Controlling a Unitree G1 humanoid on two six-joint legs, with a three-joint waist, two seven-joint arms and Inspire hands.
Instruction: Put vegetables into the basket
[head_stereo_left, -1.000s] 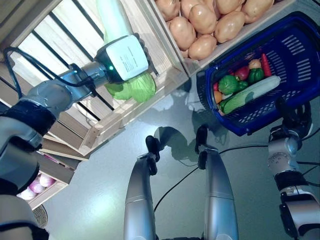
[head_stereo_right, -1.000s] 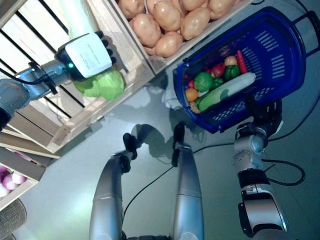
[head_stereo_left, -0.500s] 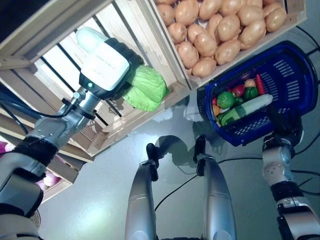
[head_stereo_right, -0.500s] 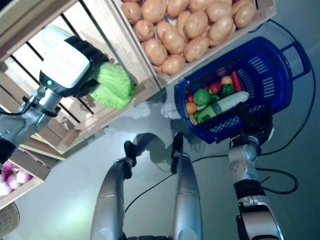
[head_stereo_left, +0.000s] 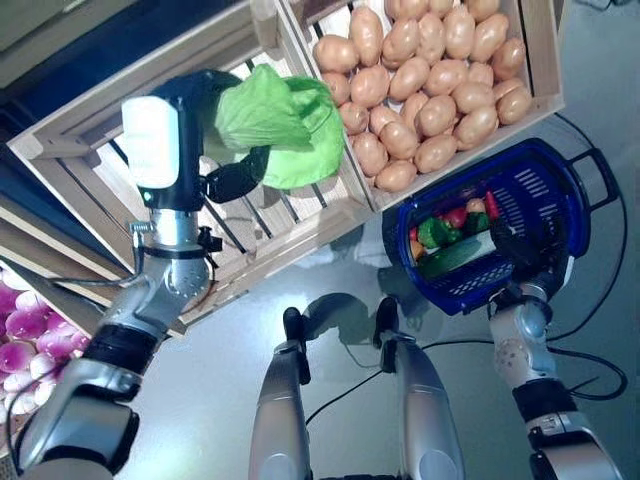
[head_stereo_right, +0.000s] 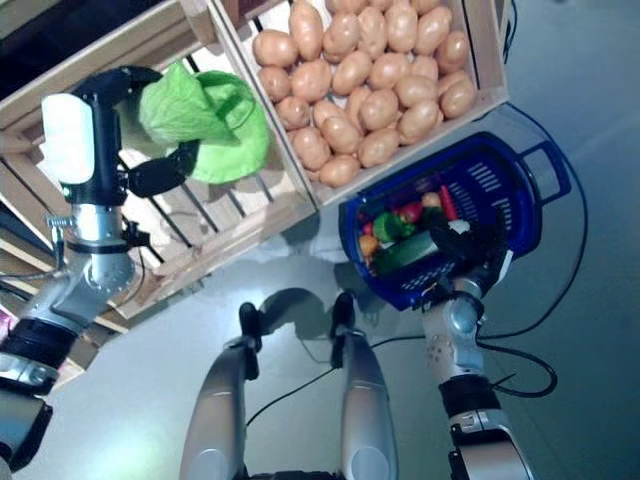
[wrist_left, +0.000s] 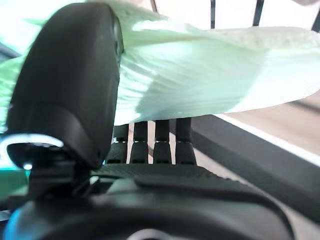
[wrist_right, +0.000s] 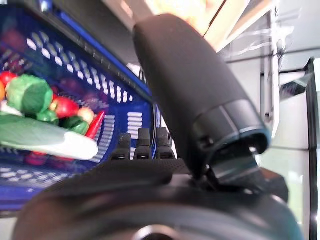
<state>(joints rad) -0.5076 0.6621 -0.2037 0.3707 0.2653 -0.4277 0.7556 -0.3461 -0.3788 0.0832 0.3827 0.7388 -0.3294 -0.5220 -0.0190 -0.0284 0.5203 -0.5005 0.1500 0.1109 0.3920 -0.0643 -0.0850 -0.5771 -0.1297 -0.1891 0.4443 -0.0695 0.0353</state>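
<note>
My left hand (head_stereo_left: 192, 120) is shut on a light green leafy cabbage (head_stereo_left: 277, 125) and holds it up above the slatted wooden crate (head_stereo_left: 250, 235). In the left wrist view the cabbage (wrist_left: 210, 70) lies between the thumb (wrist_left: 70, 90) and the fingers (wrist_left: 150, 142). The blue plastic basket (head_stereo_left: 565, 185) stands on the floor at the right. It holds a long cucumber (head_stereo_left: 455, 256), a green pepper (head_stereo_left: 435, 232), and red and orange vegetables. My right hand (head_stereo_left: 520, 262) is open over the basket, and the basket also shows past it in the right wrist view (wrist_right: 125, 95).
A wooden stand of tilted crates (head_stereo_left: 530, 60) runs across the back, close beside the basket. Grey floor (head_stereo_left: 330, 270) lies between the stand and me.
The camera has shifted. My left hand has lifted the cabbage higher out of the slatted crate and turned it upright. My right hand has risen and moved in over the basket.
</note>
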